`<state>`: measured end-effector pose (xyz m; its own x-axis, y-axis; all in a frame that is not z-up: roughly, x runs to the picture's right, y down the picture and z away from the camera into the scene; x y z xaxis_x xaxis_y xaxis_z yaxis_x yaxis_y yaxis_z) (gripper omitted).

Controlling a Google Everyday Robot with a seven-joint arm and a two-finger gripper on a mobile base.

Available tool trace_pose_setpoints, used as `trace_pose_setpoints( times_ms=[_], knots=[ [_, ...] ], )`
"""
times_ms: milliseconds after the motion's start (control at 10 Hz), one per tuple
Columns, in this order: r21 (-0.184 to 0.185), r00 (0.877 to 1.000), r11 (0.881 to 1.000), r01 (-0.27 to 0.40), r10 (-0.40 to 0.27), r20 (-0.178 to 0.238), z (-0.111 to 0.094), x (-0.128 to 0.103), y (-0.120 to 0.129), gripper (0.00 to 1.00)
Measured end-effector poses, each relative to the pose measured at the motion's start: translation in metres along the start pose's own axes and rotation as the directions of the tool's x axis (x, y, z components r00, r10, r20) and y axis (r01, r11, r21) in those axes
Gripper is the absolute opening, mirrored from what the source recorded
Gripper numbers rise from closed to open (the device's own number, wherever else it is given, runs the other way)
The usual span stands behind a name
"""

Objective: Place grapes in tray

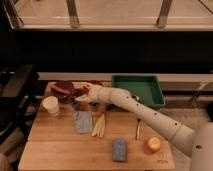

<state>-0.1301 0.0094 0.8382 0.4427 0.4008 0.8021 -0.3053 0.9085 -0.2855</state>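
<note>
- The tray point(150, 102) sits at the far edge of the wooden table point(55, 150), toward its right end. Its raised green rim runs along that edge and its flat bottom shows bare.
- The gripper point(81, 96) is well left of the tray, low over the table's far-left part. It is parted; whether it is gripping anything cannot be told.
- The grapes point(76, 93), a small dark cluster, lie at the gripper's tip, well left of the tray and not in it.
- The white arm point(145, 114) slants from the near-right corner past the tray's near-left corner, crossing the wood just in front of the tray.
- A dark purple plate point(62, 86) lies farther left of the tray than the grapes, near the far edge. A red-orange bowl point(96, 83) sits between the grapes and the tray.
- A white cup point(50, 105) stands far left of the tray, close to the left edge.
- Nearer the camera than the tray lie a blue cloth point(83, 121), a pale yellow item point(99, 125), a dark utensil point(137, 129), a blue sponge point(119, 149) and an orange fruit point(153, 145).
- Bare wood shows at the near-left corner, the farthest stretch from the tray.
</note>
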Motion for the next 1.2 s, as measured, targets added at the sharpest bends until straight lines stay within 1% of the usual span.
trace_pose_setpoints(
  times_ms=[200, 400, 600, 700, 900, 1100, 1200],
  knots=[
    [-0.031, 1.000, 0.999, -0.011, 0.010, -0.004, 0.019, 0.004, 0.006, 0.65],
    [-0.047, 1.000, 0.998, -0.030, 0.029, -0.009, 0.032, 0.011, 0.007, 0.65],
    [-0.067, 0.999, 0.997, -0.043, 0.042, -0.011, 0.047, 0.012, 0.009, 0.65],
    [-0.078, 0.999, 0.996, -0.044, 0.043, -0.011, 0.051, 0.014, 0.010, 0.60],
    [-0.088, 0.999, 0.995, -0.046, 0.045, -0.009, 0.057, 0.015, 0.011, 0.43],
    [-0.097, 0.999, 0.994, -0.055, 0.055, -0.003, 0.059, 0.018, 0.012, 0.20],
    [-0.102, 0.998, 0.993, -0.057, 0.057, -0.002, 0.059, 0.018, 0.013, 0.12]
  ],
)
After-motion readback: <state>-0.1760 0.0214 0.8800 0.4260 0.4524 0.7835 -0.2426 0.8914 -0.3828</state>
